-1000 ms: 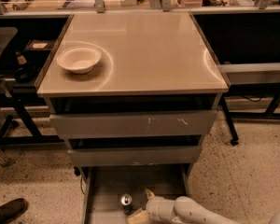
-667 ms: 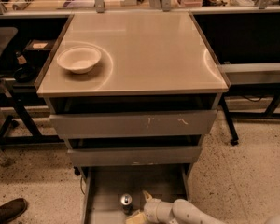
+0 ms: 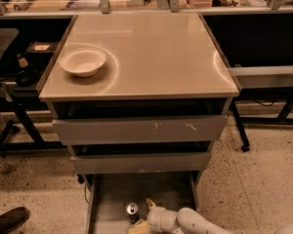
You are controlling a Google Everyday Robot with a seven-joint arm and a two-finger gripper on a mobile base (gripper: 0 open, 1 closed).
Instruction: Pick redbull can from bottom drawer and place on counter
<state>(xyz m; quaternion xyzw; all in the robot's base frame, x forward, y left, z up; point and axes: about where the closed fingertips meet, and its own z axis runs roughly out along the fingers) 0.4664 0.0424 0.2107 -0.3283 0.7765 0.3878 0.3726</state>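
The redbull can [image 3: 132, 210] is found upright on the floor of the pulled-out bottom drawer [image 3: 110, 199]. The tool [image 3: 143, 214] is observed inside the drawer with its fingers spread and nothing gripped. The can is just beside it at 9 o'clock. A white bowl [image 3: 83, 61] is noted on the worktop [image 3: 156, 52], toward 10 o'clock.

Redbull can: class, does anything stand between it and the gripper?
Nothing visible does. The gripper sits open in the bottom drawer, just right of the redbull can, with no object between them.
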